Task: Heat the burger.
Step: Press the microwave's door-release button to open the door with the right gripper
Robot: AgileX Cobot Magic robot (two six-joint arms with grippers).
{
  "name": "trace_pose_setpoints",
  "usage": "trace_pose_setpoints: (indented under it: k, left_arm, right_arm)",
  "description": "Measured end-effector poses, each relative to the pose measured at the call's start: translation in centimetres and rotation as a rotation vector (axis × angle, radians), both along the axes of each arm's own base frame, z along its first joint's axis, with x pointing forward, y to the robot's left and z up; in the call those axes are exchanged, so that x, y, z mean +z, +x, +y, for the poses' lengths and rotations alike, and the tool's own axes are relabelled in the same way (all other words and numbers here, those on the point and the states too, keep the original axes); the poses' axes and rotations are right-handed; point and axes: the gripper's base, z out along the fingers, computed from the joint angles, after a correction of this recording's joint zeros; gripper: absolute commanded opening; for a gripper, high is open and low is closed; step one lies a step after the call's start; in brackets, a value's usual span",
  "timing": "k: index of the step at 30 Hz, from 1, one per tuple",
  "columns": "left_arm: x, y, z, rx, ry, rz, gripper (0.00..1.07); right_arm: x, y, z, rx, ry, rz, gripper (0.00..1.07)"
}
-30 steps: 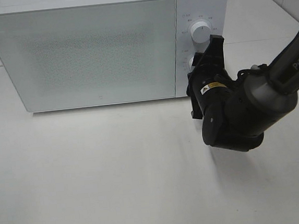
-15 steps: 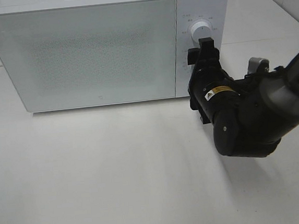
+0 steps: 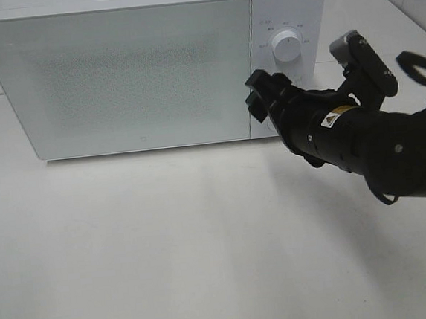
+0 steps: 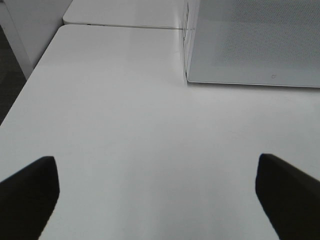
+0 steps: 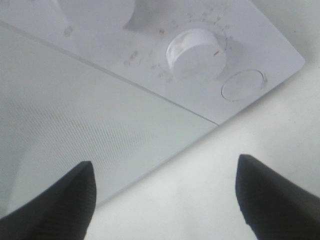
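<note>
**Item: white microwave oven [image 3: 153, 68], door shut; right arm at its control panel.**

Oven stands along the far edge of the table [image 3: 170, 268], its frosted door [image 3: 116, 78] closed flush. The burger is not visible in any view; whether it sits behind the door cannot be told. The right gripper [image 3: 258, 97] hangs just beside the lower right corner of the door, jaws spread and holding nothing. Its wrist view faces the lower knob [image 5: 196, 52] and the round button [image 5: 243, 85], so it is probably placed there to work these controls. The upper knob [image 3: 286, 45] is clear of it. The left gripper [image 4: 155, 195] has its jaws wide and empty over bare table near the oven's left front corner, seemingly parked out of the way.
</note>
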Motion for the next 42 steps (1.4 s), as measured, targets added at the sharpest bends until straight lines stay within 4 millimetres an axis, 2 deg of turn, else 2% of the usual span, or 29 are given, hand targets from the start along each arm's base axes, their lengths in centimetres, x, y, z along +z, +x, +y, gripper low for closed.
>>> trace_pose_setpoints:
  k: [2, 3, 4, 5, 6, 8, 9, 10, 12, 13, 15, 16, 20, 21, 24, 26, 27, 29, 30, 32, 33, 39, 42]
  left_arm:
    - [0.0, 0.0, 0.0, 0.000, 0.000, 0.000, 1.00]
    - [0.0, 0.0, 0.0, 0.000, 0.000, 0.000, 1.00]
    - [0.0, 0.0, 0.0, 0.000, 0.000, 0.000, 1.00]
    - [0.0, 0.0, 0.0, 0.000, 0.000, 0.000, 1.00]
    - [0.0, 0.0, 0.0, 0.000, 0.000, 0.000, 1.00]
    - [0.0, 0.0, 0.0, 0.000, 0.000, 0.000, 1.00]
    - [0.0, 0.0, 0.0, 0.000, 0.000, 0.000, 1.00]
    - [0.0, 0.0, 0.0, 0.000, 0.000, 0.000, 1.00]
    - [0.0, 0.0, 0.0, 0.000, 0.000, 0.000, 1.00]
    - [0.0, 0.0, 0.0, 0.000, 0.000, 0.000, 1.00]
    - [0.0, 0.0, 0.0, 0.000, 0.000, 0.000, 1.00]
    - [0.0, 0.0, 0.0, 0.000, 0.000, 0.000, 1.00]
    - [0.0, 0.0, 0.0, 0.000, 0.000, 0.000, 1.00]
    - [0.0, 0.0, 0.0, 0.000, 0.000, 0.000, 1.00]
    - [0.0, 0.0, 0.0, 0.000, 0.000, 0.000, 1.00]
    - [0.0, 0.0, 0.0, 0.000, 0.000, 0.000, 1.00]
    - [0.0, 0.0, 0.0, 0.000, 0.000, 0.000, 1.00]
    - [0.0, 0.0, 0.0, 0.000, 0.000, 0.000, 1.00]
    - [0.0, 0.0, 0.0, 0.000, 0.000, 0.000, 1.00]
    - [0.0, 0.0, 0.0, 0.000, 0.000, 0.000, 1.00]
    - [0.0, 0.0, 0.0, 0.000, 0.000, 0.000, 1.00]
    - [0.0, 0.0, 0.0, 0.000, 0.000, 0.000, 1.00]
    - [0.0, 0.0, 0.0, 0.000, 0.000, 0.000, 1.00]
  right_arm:
    - [0.2, -0.2, -0.1, 0.043, -0.055, 0.011, 0.75]
    - [0.7, -0.6, -0.5, 0.136, -0.155, 0.050, 0.75]
    - [0.7, -0.6, -0.5, 0.136, -0.155, 0.050, 0.75]
    - [1.0, -1.1, -0.9, 0.233, -0.242, 0.092, 0.75]
    - [1.0, -1.1, -0.9, 0.233, -0.242, 0.092, 0.75]
    - [1.4, -1.9, -1.5, 0.388, -0.360, 0.145, 0.75]
    - [1.4, -1.9, -1.5, 0.388, -0.360, 0.145, 0.75]
    - [1.7, -2.4, -1.8, 0.487, -0.410, 0.183, 0.75]
    - [1.8, -2.6, -1.9, 0.541, -0.430, 0.205, 0.75]
    - [2.1, -3.0, -2.0, 0.644, -0.462, 0.247, 0.75]
    - [2.2, -3.2, -2.0, 0.685, -0.474, 0.261, 0.75]
    - [2.5, -3.7, -2.1, 0.770, -0.499, 0.291, 0.75]
    - [3.6, -4.6, -2.2, 0.878, -0.531, 0.326, 0.75]
    - [3.6, -4.6, -2.2, 0.878, -0.531, 0.326, 0.75]
    - [5.5, -5.7, -2.5, 0.953, -0.559, 0.356, 0.75]
    - [5.9, -5.8, -2.6, 0.958, -0.560, 0.357, 0.75]
    - [7.0, -6.3, -2.8, 0.972, -0.564, 0.353, 0.75]
    - [7.5, -6.5, -2.9, 0.979, -0.564, 0.352, 0.75]
    - [8.4, -7.2, -3.1, 0.984, -0.556, 0.347, 0.75]
    - [8.8, -7.5, -3.2, 0.989, -0.555, 0.343, 0.75]
    - [9.7, -8.1, -3.5, 0.998, -0.555, 0.327, 0.75]
    - [11.1, -9.6, -4.1, 1.016, -0.553, 0.301, 0.75]
    - [12.8, -11.3, -5.3, 0.994, -0.580, 0.254, 0.75]
